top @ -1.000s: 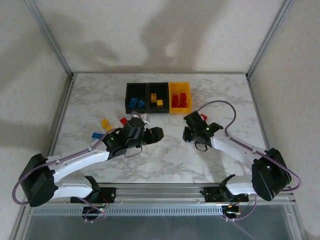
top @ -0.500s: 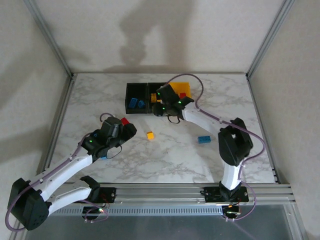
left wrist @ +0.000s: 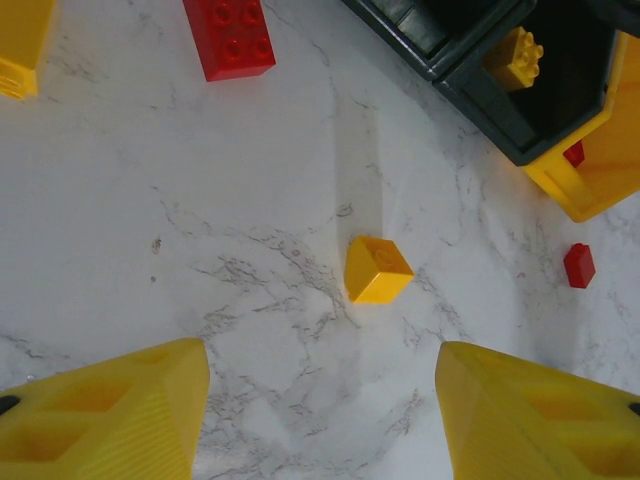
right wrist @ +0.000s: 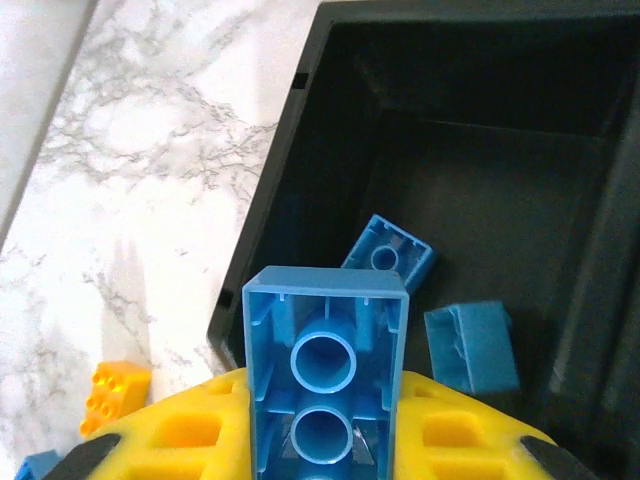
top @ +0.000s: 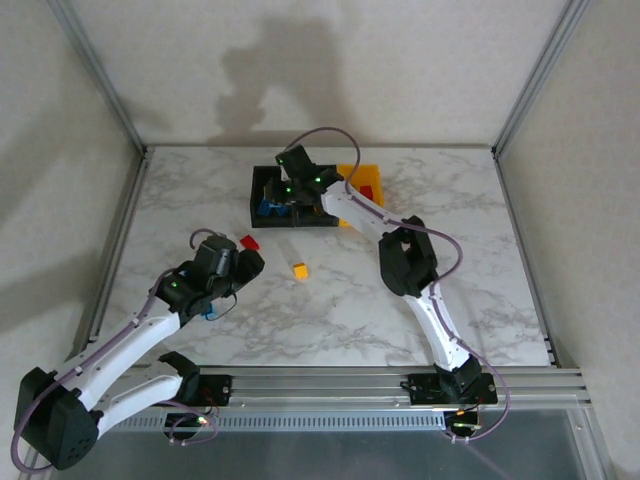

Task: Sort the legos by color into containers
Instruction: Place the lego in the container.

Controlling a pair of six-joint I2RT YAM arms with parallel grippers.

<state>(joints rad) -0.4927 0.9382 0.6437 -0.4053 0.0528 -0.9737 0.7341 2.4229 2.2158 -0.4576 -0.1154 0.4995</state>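
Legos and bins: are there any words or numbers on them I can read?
None: no word, number or sign can be read.
The studs of the red lego are too blurred to show any mark; the blue lego and the black bin look plain.

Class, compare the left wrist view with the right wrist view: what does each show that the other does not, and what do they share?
Left wrist view: the open left gripper above a loose yellow brick, a red brick and a corner of the yellow bin. Right wrist view: the right gripper shut on a blue brick at the rim of a black bin holding two blue bricks. Shared: the marble table and yellow fingers.
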